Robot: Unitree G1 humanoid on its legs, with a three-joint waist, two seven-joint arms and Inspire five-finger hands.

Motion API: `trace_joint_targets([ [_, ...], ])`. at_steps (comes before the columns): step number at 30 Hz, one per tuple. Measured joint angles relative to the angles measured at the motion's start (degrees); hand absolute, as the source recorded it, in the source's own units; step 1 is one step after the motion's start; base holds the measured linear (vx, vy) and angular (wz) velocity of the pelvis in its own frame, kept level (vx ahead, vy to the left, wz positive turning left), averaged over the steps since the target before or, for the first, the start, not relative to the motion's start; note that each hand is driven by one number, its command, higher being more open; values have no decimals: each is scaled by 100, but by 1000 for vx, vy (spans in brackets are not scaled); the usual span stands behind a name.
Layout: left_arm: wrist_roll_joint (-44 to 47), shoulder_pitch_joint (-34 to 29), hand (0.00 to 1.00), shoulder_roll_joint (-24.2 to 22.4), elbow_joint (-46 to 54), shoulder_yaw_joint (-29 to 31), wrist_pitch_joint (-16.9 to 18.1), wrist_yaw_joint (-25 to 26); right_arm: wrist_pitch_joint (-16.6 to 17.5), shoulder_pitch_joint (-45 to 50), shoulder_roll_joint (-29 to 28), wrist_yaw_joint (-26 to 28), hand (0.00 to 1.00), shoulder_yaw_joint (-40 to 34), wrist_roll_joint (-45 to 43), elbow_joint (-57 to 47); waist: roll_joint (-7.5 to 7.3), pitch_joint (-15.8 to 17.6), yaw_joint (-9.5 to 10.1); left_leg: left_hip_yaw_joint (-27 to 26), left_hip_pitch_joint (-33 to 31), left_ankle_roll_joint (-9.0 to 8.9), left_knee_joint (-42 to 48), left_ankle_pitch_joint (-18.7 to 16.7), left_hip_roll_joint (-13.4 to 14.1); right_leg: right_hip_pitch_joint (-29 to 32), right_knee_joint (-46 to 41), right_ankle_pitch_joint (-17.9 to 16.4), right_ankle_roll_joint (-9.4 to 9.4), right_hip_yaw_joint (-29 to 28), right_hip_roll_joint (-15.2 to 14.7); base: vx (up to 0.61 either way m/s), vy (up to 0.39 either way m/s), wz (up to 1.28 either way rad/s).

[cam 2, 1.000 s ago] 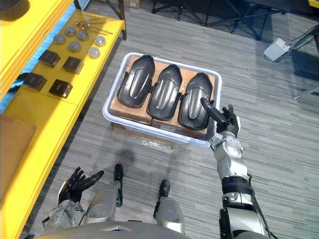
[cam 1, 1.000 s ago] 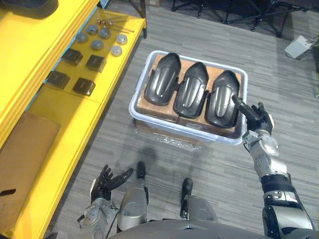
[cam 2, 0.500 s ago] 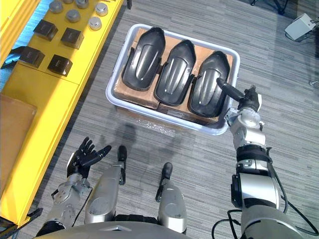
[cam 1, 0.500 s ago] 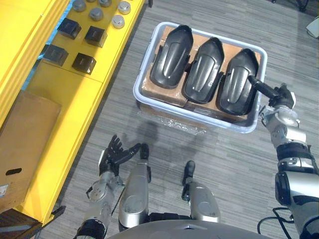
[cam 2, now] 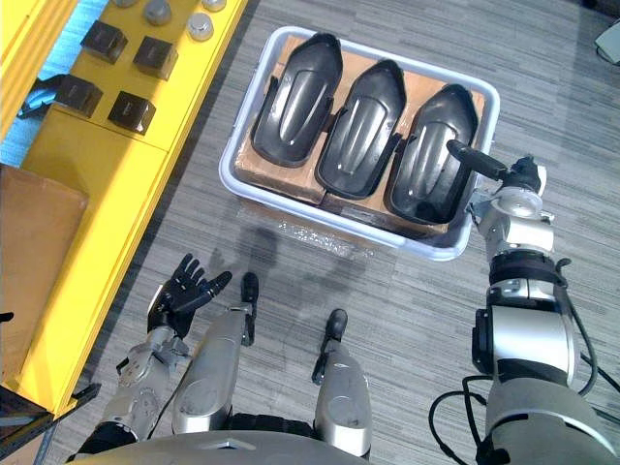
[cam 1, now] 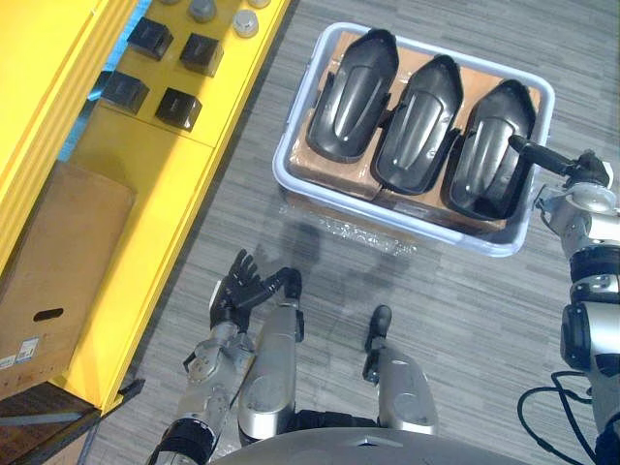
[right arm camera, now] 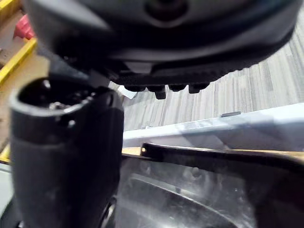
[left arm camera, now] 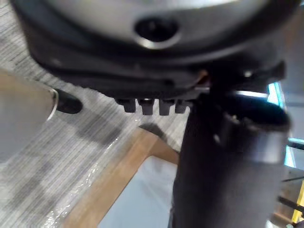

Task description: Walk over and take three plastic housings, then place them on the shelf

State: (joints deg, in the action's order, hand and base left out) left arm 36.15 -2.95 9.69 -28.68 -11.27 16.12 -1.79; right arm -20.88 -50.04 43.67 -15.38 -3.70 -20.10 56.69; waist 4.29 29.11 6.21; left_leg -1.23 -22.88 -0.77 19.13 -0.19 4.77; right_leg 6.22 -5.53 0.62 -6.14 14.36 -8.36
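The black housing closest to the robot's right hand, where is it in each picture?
Left eye view: the rightmost housing in the tub, upper right.
Right eye view: again rightmost, right of centre.
Right wrist view: the glossy black surface just past the right hand.
Left wrist view: cannot tell.
Shared landmark: the tub's pale rim.

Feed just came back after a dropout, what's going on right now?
The right hand is open at the right edge of the bin, thumb stretched over the rightmost plastic housing; nothing is gripped. All three housings lie in the bin on the floor. The left hand hangs open, low and idle. The yellow shelf holds none of them yet.
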Motion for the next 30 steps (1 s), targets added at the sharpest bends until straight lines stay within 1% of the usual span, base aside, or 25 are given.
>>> trace_joint_targets([
  [1, 5, 33, 100, -47, 1, -38, 0, 1, -137, -103, 50, 75, 100, 14, 142, 151, 64, 29, 22, 25, -20, 4, 42, -3, 2, 10, -52, -14, 9, 19, -1, -22, 6, 12],
  [2, 20, 42, 100, -65, 1, -55, 0, 2, -191, -151, 74, 104, 100, 57, 199, 210, 93, 29, 34, 29, -46, 11, 70, -8, 2, 27, -70, -23, 13, 22, -1, 0, 0, 0],
  [3, 34, 51, 100, -70, 1, -111, 0, 6, -272, -283, 106, 163, 0, 162, 260, 335, 142, 43, 62, 17, -75, 12, 75, -9, 1, 93, -130, -38, 29, 18, -12, -34, 16, -3],
  [7, 240, 65, 100, -104, -2, -367, -2, 5, -422, -525, 243, 409, 0, 329, 682, 701, 356, 52, 150, 1, -142, 30, 68, 4, -1, 232, -248, -63, 16, 12, -55, -10, 4, -1],
  [9, 251, 70, 100, -112, -8, -417, -2, 19, -439, -588, 318, 422, 0, 456, 1005, 817, 418, 68, 182, 4, -193, 35, 61, 27, -1, 314, -308, -71, 14, 8, -63, 0, 0, 0],
  [11, 319, 67, 100, -144, -9, -417, -2, 50, -479, -631, 524, 508, 0, 455, 1157, 895, 439, 69, 216, -11, -210, 33, 49, 37, -3, 375, -368, -98, 5, -7, -78, 0, -3, -2],
  [13, 451, 69, 100, -172, -9, -413, -3, 100, -485, -630, 654, 621, 0, 456, 1373, 895, 446, 69, 190, -1, -234, 26, 43, 42, -2, 420, -436, -140, 7, 1, -84, 0, 0, 0],
  [16, 458, 71, 100, -231, -8, -419, -3, 123, -496, -628, 661, 633, 0, 457, 1800, 895, 450, 66, 157, 8, -253, 15, 9, 65, -10, 539, -642, -253, -1, 16, -123, 23, -18, 3],
  [20, 495, 71, 100, -271, 4, -418, -4, 167, -525, -466, 571, 790, 0, 474, 1995, 937, 454, 64, 149, 83, -251, -7, -37, 137, -14, 574, -803, -377, 19, 106, -140, 38, -29, 11],
  [23, 509, 58, 100, -286, 56, -414, -8, 175, -450, -474, 469, 742, 0, 510, 2226, 941, 475, 50, 173, 133, -248, -27, -37, 152, -13, 611, -980, -489, 36, 160, -152, 23, -29, 12],
  [25, 916, 42, 100, -282, 153, -412, -25, 103, -399, -477, 474, 693, 0, 560, 2424, 934, 475, 50, 179, 188, -236, -45, -36, 164, -11, 604, -1081, -554, 61, 232, -156, 3, -21, 13],
  [27, 1118, 27, 100, -281, 235, -412, -37, 71, -343, -467, 473, 697, 0, 676, 2412, 876, 475, 50, 177, 197, -197, -53, -39, 172, -8, 592, -1139, -585, 69, 240, -159, -4, -10, 3],
  [29, 1126, 16, 100, -276, 304, -404, -57, 51, -310, -464, 472, 699, 0, 772, 2414, 810, 475, 50, 159, 207, -155, -59, -47, 177, -5, 554, -1144, -600, 77, 248, -154, -11, 0, 2],
  [30, 1130, 10, 100, -261, 392, -395, -128, 36, -221, -441, 473, 671, 0, 773, 2412, 786, 475, 50, 142, 224, -149, -61, -47, 182, -5, 538, -1143, -601, 77, 264, -150, -24, 3, 5],
])
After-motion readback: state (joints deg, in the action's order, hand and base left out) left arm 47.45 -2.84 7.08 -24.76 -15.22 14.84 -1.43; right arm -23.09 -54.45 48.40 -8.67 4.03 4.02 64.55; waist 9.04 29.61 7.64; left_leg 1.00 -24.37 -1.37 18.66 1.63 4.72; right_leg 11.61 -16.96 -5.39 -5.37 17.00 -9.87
